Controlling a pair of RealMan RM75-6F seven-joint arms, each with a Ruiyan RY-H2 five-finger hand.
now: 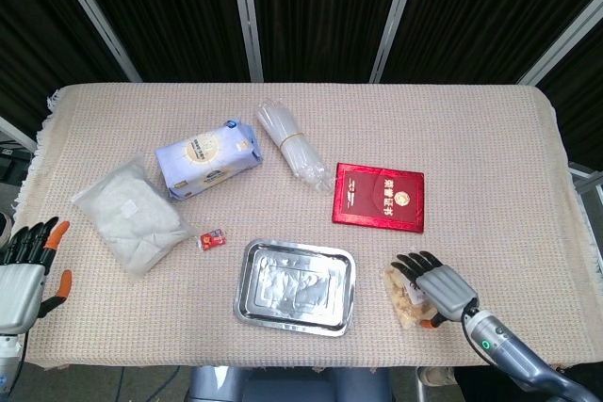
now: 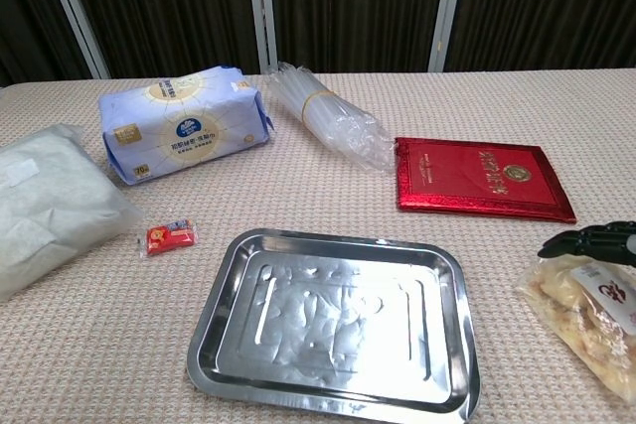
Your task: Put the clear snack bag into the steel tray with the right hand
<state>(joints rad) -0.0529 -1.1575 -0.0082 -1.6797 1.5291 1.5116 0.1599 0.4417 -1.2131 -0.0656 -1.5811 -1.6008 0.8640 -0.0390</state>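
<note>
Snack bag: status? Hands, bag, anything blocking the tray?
Right hand over the clear snack bag, fingers spread, no grip visible. Left hand idle at table edge. Bag on the cloth right of the empty steel tray. Path looks clear.

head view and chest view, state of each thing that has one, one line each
steel tray: empty, flat on the cloth
snack bag: sealed, lying beside the tray
right hand: over the snack bag, fingers spread
left hand: holding nothing, fingers apart
red booklet: closed
tissue pack: unopened
</note>
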